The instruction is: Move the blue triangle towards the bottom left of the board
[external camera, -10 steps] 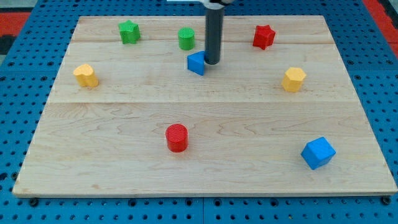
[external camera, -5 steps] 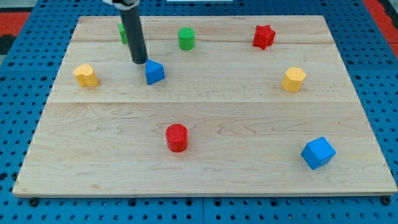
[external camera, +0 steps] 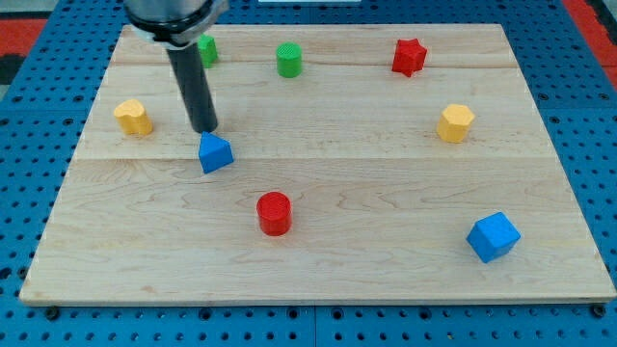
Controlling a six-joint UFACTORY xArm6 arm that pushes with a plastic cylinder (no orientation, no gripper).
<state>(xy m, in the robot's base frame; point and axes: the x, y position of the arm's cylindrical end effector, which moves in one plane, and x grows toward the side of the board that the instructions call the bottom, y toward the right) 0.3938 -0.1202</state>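
Blue triangle (external camera: 215,153), one of two blue blocks, sits just below my tip (external camera: 205,129); no pincer shows.

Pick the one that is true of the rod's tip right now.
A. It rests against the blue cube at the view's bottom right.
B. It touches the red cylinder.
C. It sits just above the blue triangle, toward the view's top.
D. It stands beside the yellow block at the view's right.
C: my tip ends right at the upper edge of the blue triangle, well away from the red cylinder and the blue cube.
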